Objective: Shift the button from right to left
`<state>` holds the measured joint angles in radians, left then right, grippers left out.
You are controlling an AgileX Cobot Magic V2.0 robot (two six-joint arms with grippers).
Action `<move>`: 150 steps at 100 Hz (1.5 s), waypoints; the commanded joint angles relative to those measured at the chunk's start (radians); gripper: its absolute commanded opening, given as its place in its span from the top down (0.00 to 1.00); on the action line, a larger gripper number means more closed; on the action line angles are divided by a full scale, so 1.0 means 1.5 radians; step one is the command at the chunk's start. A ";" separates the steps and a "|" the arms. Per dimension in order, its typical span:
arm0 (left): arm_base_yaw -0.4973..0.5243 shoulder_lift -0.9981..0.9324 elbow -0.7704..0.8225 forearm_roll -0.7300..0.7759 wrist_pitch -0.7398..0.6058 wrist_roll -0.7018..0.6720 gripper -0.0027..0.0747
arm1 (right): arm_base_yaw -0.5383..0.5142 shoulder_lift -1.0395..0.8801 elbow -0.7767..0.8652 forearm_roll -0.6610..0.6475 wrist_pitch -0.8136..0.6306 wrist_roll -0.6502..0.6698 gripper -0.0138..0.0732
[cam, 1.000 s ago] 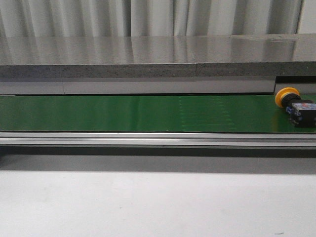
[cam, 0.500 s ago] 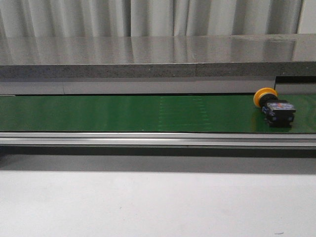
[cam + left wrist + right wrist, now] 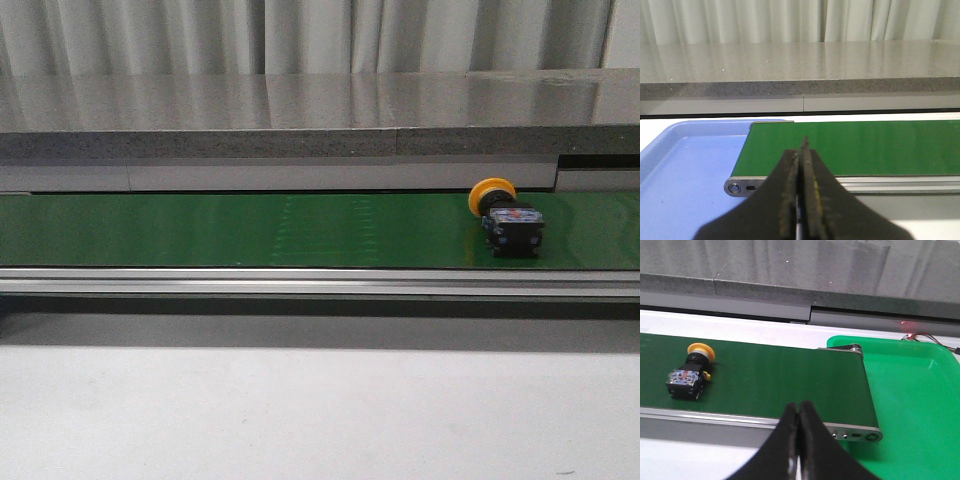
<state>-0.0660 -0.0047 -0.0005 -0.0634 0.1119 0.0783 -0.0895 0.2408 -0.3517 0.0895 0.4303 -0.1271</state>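
Both grippers, left (image 3: 800, 190) and right (image 3: 799, 440), wait with jaws pressed together and empty, so best let the button (image 3: 505, 220), lying on the belt (image 3: 250, 230) right of centre, ride on; it has travelled left since a second ago.

Conveyor belt (image 3: 250, 230): dark green, plain, with a silver-grey metal rail along its near edge. Button (image 3: 505, 217) on the belt: yellow-orange cap, black body with blue bits. Tray (image 3: 685, 165) at the belt's left end: pale blue. Tray (image 3: 910, 385) at the belt's right end: bright green. Counter (image 3: 300, 120) behind the belt: grey, speckled. Curtain (image 3: 300, 35) behind: pale grey, vertically pleated
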 commanded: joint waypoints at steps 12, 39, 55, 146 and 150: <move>-0.004 -0.021 0.030 -0.001 -0.055 -0.007 0.99 | 0.001 0.005 -0.016 0.005 -0.055 -0.006 0.92; -0.004 -0.021 0.030 -0.001 -0.067 -0.007 0.99 | 0.001 0.005 -0.016 0.005 -0.055 -0.006 0.92; -0.004 -0.020 0.016 -0.034 -0.106 -0.007 0.99 | 0.001 0.005 -0.016 0.005 -0.055 -0.006 0.92; -0.004 0.347 -0.371 -0.041 0.219 -0.007 0.89 | 0.001 0.005 -0.016 0.005 -0.055 -0.006 0.92; -0.004 0.378 -0.388 -0.041 0.228 -0.007 0.80 | 0.001 0.005 -0.016 0.005 -0.055 -0.006 0.92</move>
<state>-0.0660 0.4763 -0.4996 -0.1130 0.4961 0.0776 -0.0895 0.2408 -0.3517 0.0916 0.4303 -0.1271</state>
